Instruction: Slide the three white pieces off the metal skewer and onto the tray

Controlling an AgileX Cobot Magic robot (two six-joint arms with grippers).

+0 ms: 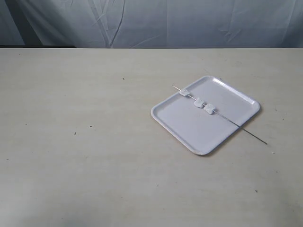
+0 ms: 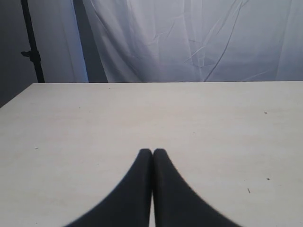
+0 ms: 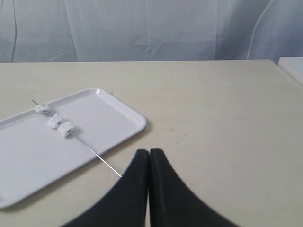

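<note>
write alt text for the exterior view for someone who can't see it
A white tray sits right of centre on a pale table, with a thin metal skewer lying diagonally across it, both ends past the rim. Three white pieces are threaded on its far half. Wrinkled pale cloth hangs behind.

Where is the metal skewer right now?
On the right of the exterior view, the skewer lies diagonally across the white tray, three white pieces threaded on it.
</note>
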